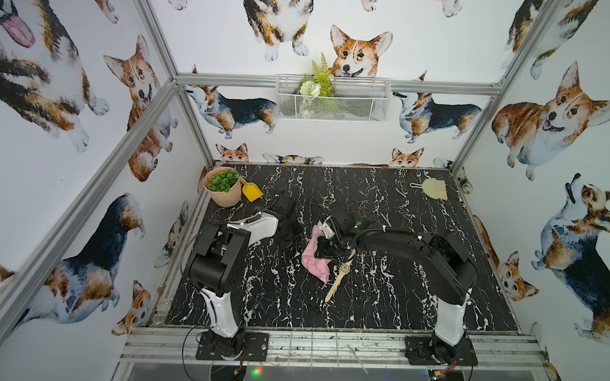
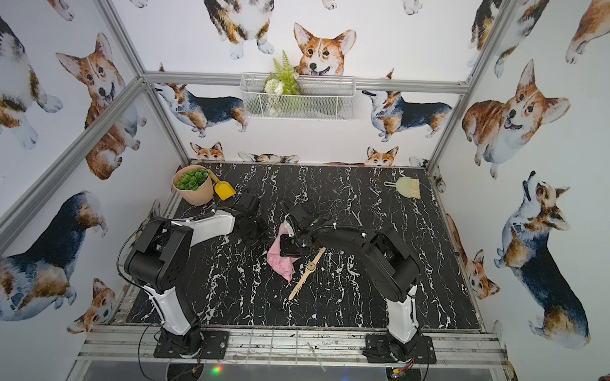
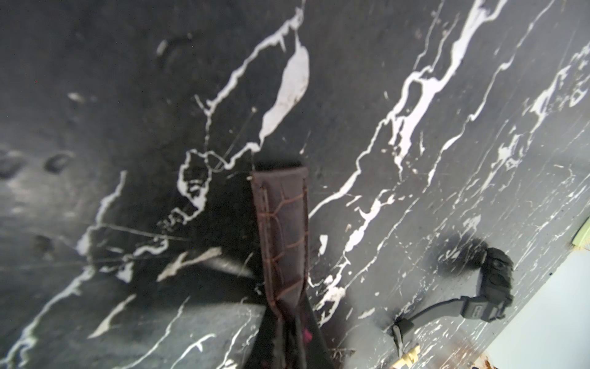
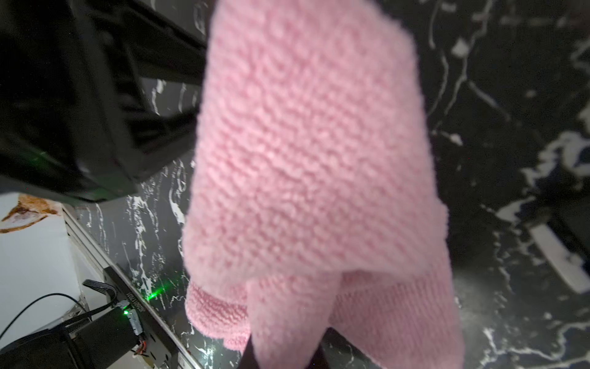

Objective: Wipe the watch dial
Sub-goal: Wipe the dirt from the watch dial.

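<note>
A watch with a pale tan strap and a round gold dial (image 1: 344, 268) (image 2: 311, 266) lies flat mid-table. Just left of it and touching the table hangs a pink knitted cloth (image 1: 312, 261) (image 2: 278, 261) (image 4: 306, 159). My right gripper (image 1: 323, 251) (image 2: 289, 249) (image 4: 285, 354) is shut on the cloth, which hides most of that wrist view. My left gripper (image 1: 289, 231) (image 2: 253, 231) (image 3: 287, 345) is shut and empty. Its closed fingertips point over the marble.
A potted plant (image 1: 223, 187) and a yellow scoop (image 1: 251, 190) stand at the back left, and a small brush (image 1: 431, 189) at the back right. A wire basket (image 1: 331, 98) hangs on the back wall.
</note>
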Motion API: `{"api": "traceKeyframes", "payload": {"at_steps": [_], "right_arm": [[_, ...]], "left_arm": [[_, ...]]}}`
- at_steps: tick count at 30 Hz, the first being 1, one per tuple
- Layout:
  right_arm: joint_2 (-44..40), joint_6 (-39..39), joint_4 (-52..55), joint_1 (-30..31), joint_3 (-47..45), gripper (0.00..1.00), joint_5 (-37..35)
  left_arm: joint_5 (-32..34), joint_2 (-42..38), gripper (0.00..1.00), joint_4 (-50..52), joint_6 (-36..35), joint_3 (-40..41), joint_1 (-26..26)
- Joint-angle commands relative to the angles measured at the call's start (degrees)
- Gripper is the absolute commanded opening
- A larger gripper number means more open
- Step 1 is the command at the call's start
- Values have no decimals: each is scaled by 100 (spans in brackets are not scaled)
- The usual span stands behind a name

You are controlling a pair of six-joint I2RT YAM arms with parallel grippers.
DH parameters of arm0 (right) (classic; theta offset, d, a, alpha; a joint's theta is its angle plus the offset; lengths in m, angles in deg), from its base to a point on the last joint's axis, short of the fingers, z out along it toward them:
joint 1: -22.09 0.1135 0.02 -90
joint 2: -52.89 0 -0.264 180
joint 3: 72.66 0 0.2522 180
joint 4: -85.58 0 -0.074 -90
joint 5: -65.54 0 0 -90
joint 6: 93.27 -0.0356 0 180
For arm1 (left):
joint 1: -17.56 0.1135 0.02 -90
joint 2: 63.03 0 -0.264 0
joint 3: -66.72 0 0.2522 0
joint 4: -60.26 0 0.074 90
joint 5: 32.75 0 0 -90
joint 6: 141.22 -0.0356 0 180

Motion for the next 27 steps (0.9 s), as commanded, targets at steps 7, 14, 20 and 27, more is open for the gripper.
{"api": "traceKeyframes", "payload": {"at_steps": [7,14,20,27], "right_arm": [[671,-144,-13,-1,506,0,184],[502,-170,-104,3,-17,0,148],[132,-25,-77,8,-621,0,-49],[88,46,107,55,-144,0,-105]], "left_arm": [[287,48,0,974,28,73,-9],[269,121,0,1054,-61,60,-6],[322,206,0,1122,-143,-52,-4],[387,223,0,1195,-203,-130,-16]]}}
